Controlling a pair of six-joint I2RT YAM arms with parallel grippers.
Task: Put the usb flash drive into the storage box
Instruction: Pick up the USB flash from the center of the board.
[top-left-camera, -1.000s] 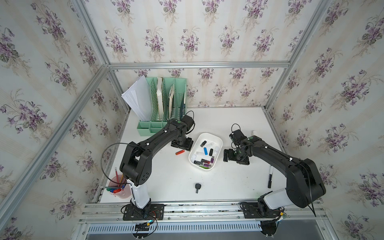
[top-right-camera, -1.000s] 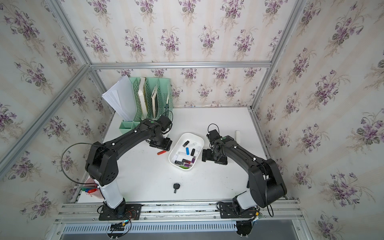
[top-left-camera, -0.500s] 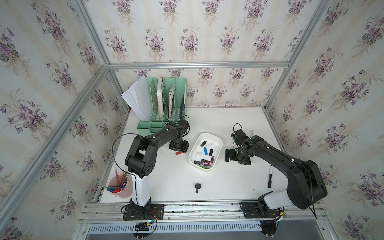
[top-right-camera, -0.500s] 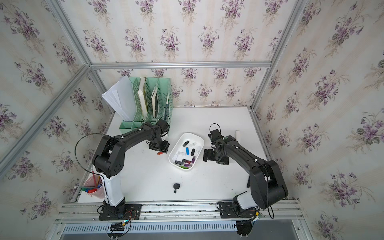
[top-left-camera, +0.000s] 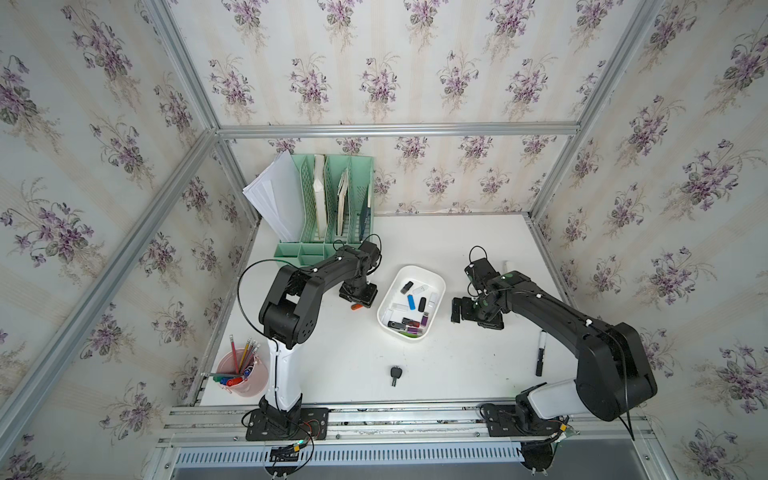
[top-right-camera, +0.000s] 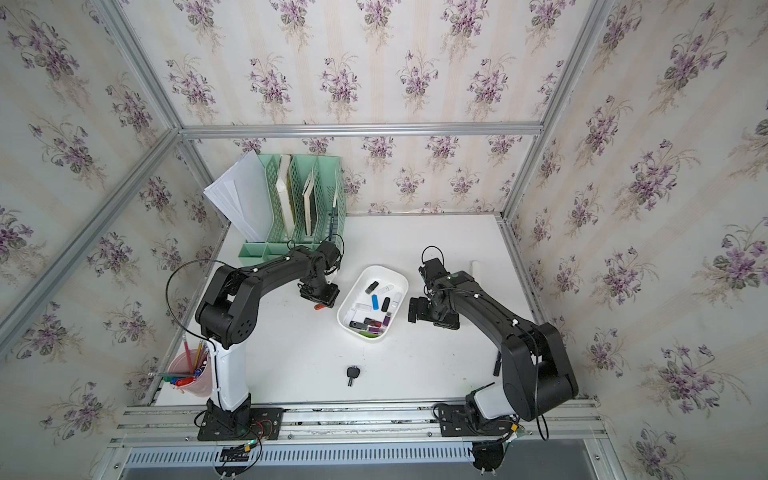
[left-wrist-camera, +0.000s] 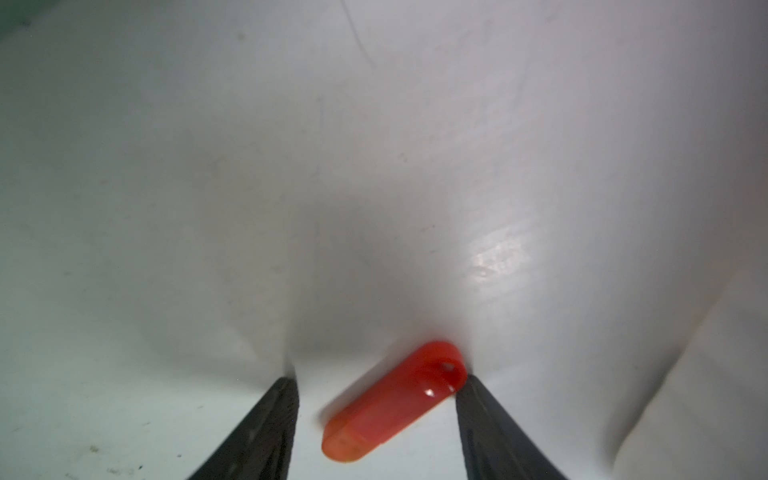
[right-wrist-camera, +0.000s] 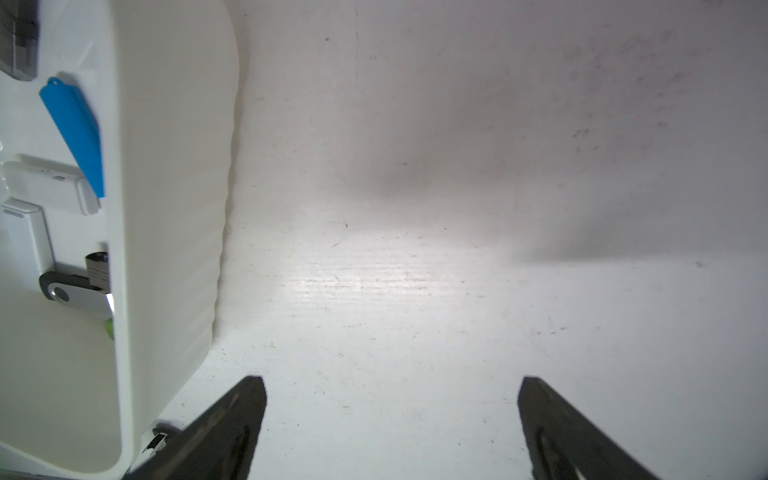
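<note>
My left claw (left-wrist-camera: 376, 382), jaws apart, straddles the red flash drive (left-wrist-camera: 395, 405) lying askew at lower middle; closing could spin it away.

On your counter (top-left-camera: 436, 241) the box (top-left-camera: 417, 274) sits centre, the drive (top-left-camera: 356, 307) just left of it, organizer (top-left-camera: 332, 199) far left, key (top-left-camera: 395, 374) near.

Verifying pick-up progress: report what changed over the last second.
The left arm folded in toward the table's middle. Nothing was grasped or released. The left gripper came down low over the small red plastic USB flash drive, fingers either side, unclamped. Unchanged: the drive on the table beside the shallow white plastic storage box; the open right gripper.
</note>
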